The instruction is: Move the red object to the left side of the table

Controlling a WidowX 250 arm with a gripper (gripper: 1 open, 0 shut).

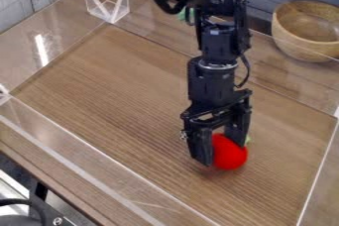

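Arm: 1 black robot arm comes down from 12 o'clock, its wrist steeply tilted toward the wood.
Claw: the claw (216, 152) is spread wide, its 2 dark fingers (196, 147) standing on either side of the toy, tips low near the wood.
Grip: no pinch here; whether the fingers touch the fruit cannot be told from this angle.
Red object: the red toy fruit (229, 155), rounded, sits between the fingers and bulges out toward 3 o'clock of the claw.
Where it lies: at about 5 o'clock of the surface (113, 101), low and right in the view, well in from the right acrylic edge.
Stem: a small green bit peeks out beside the right-hand finger.
Surface: light brown wood grain, bordered by low clear acrylic walls (47, 37).
Bowl: a round wooden bowl (308, 27) sits at 2 o'clock, outside the wall, well apart from the fruit.
Far corner: a clear acrylic bracket (106, 5) stands at 11 o'clock.
Green bit: a small green thing (181, 11) peeks out behind the arm at 12 o'clock, mostly hidden.
Left half: bare wood from 7 to 10 o'clock, well apart from the fruit.
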